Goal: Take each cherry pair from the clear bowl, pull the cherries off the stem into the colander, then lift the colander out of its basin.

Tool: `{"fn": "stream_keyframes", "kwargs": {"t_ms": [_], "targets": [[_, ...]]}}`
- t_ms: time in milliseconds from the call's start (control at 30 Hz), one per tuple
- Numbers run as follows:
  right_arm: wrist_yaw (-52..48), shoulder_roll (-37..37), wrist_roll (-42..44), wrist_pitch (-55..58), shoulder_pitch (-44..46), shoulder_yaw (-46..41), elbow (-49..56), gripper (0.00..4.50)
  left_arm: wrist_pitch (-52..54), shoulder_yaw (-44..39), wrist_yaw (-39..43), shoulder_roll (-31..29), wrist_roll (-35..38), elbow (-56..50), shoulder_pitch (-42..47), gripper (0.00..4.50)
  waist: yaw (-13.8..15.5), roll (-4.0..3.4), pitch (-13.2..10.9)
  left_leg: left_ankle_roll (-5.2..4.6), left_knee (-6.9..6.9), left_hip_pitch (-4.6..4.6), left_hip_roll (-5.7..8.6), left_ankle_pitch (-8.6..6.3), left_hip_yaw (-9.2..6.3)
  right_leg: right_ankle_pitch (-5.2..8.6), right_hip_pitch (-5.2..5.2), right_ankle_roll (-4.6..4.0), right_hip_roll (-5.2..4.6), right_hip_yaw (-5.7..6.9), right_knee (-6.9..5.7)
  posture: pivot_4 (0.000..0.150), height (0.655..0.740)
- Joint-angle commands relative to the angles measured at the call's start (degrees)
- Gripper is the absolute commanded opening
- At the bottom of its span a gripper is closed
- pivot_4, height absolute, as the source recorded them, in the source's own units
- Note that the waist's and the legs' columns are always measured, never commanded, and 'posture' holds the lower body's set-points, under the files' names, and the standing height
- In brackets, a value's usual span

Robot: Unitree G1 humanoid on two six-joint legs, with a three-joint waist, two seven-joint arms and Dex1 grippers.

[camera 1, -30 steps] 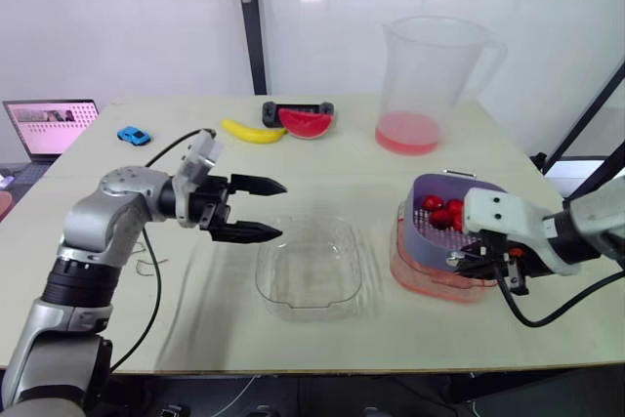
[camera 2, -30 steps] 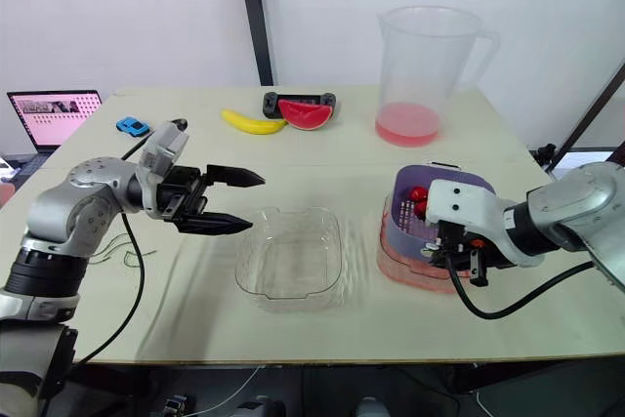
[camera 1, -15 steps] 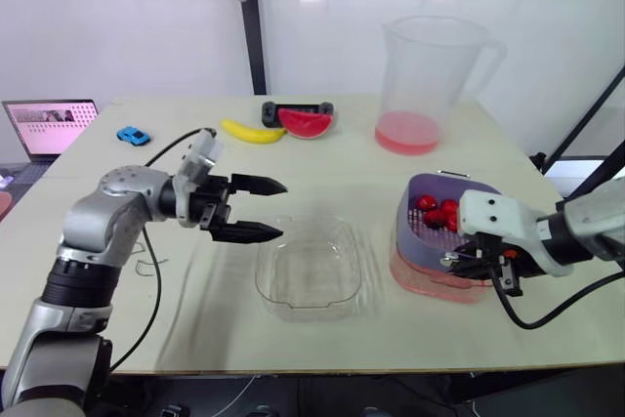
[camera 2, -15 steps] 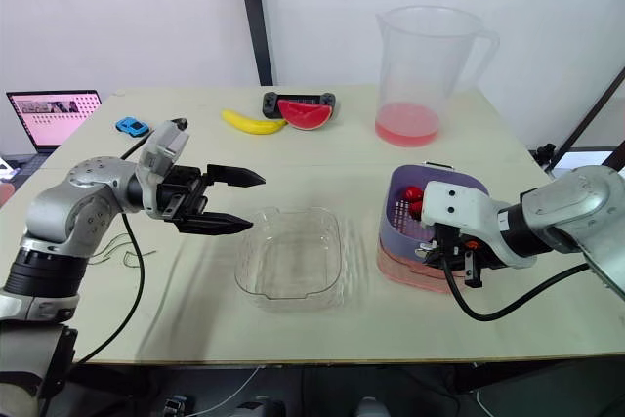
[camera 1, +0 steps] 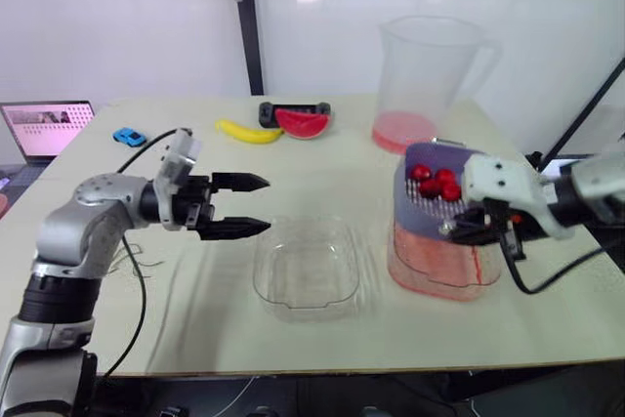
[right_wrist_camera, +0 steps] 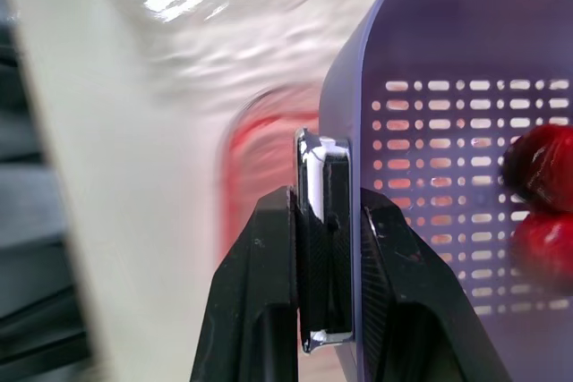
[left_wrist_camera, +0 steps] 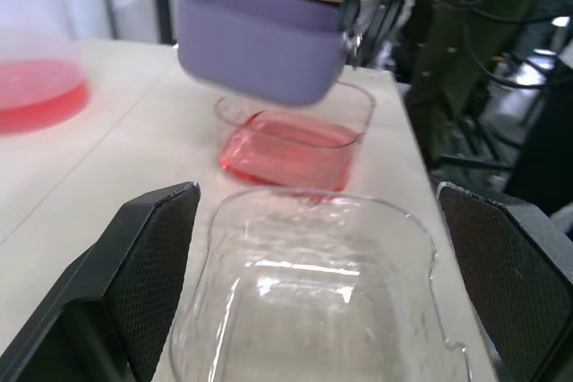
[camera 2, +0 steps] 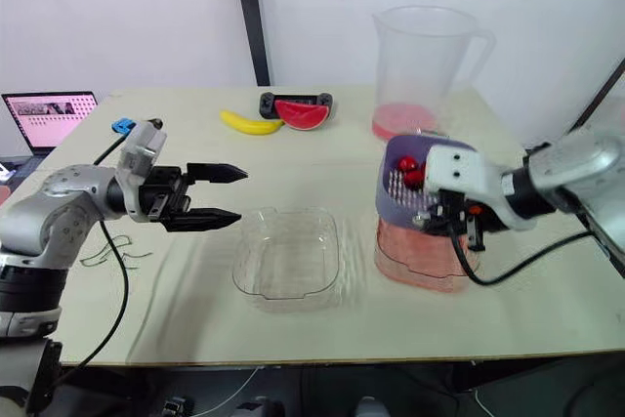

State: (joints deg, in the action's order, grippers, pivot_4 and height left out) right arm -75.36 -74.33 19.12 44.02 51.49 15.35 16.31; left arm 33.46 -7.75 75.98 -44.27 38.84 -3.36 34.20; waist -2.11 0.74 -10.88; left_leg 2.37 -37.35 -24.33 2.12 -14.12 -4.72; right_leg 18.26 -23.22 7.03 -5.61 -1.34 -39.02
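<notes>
Right wrist view: the right gripper is clamped narrow on the rim tab of the colander, one finger on each side. The colander hangs tilted over the basin with the cherries gathered at one side. The left gripper hovers wide apart beside the clear bowl, which looks empty.

Probable hazards:
- Pivot at the tab – a one-sided grip may let the load rotate and slip.
- Added tilt – cherries may roll over the low rim.
- Abrupt travel – drips, or a knock against the basin wall.
</notes>
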Motion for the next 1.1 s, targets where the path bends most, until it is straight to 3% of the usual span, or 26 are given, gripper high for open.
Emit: {"fn": "stream_keyframes", "kwargs": {"t_ms": [33,200,333,667,767,967,1100], "targets": [[-4.5,9.6,-12.1,-11.8,12.6,8.8,-16.1,0.84,0.8,-5.6,-3.9,-1.3,2.5,-6.1,-4.8,4.50,-0.7,-0.01,0.0,0.02,0.02,-0.01,0.00,0.01,0.00,0.00,-0.02,0.00,0.00,-0.01,0.00,0.150,0.7400],[-6.3,26.1,-22.3,-28.6,26.3,15.9,-42.9,0.84,2.6,-12.4,-9.4,-2.3,5.4,-13.9,-14.3,4.50,-1.6,-0.01,0.0,0.47,0.27,-0.10,-0.03,0.27,-0.06,0.00,-0.26,-0.01,0.00,0.00,-0.07,0.150,0.7400],[-6.3,37.3,-25.9,-39.0,30.8,17.2,-60.8,0.84,3.8,-18.7,-13.6,-2.8,7.5,-20.0,-22.5,4.50,-2.0,0.01,0.0,0.52,0.27,-0.10,-0.05,0.29,-0.03,-0.01,-0.24,-0.01,-0.10,-0.03,-0.02,0.150,0.7400],[-6.4,47.1,-31.8,-48.3,30.0,16.1,-78.1,0.84,5.6,-26.7,-19.0,-4.1,12.4,-27.0,-32.6,4.50,-0.6,-0.01,0.0,0.71,0.27,-0.04,0.01,0.40,-0.10,-0.01,-0.21,-0.02,-0.16,0.01,-0.09,0.150,0.7400],[-6.0,48.2,-32.5,-48.7,30.1,15.4,-79.8,1.57,5.7,-26.9,-19.6,-4.5,13.1,-27.1,-32.7,4.50,-0.6,-0.01,0.0,0.73,0.27,-0.04,0.00,0.41,-0.10,-0.01,-0.22,-0.02,-0.13,0.01,-0.09,0.150,0.7400],[-5.4,47.7,-32.9,-48.9,32.0,12.6,-80.5,4.33,5.1,-25.6,-19.6,-5.8,13.4,-25.1,-31.2,4.50,-0.6,-0.01,0.0,0.73,0.28,-0.04,0.01,0.41,-0.10,-0.01,-0.22,-0.02,-0.12,0.01,-0.09,0.150,0.7400],[-7.3,44.6,-30.8,-46.3,34.3,7.9,-78.0,4.43,4.7,-23.5,-19.1,-5.8,13.2,-22.8,-29.0,4.50,-0.4,-0.03,0.0,0.73,0.28,-0.04,0.04,0.41,-0.09,-0.01,-0.22,-0.02,-0.08,0.00,-0.08,0.150,0.7400]]}}
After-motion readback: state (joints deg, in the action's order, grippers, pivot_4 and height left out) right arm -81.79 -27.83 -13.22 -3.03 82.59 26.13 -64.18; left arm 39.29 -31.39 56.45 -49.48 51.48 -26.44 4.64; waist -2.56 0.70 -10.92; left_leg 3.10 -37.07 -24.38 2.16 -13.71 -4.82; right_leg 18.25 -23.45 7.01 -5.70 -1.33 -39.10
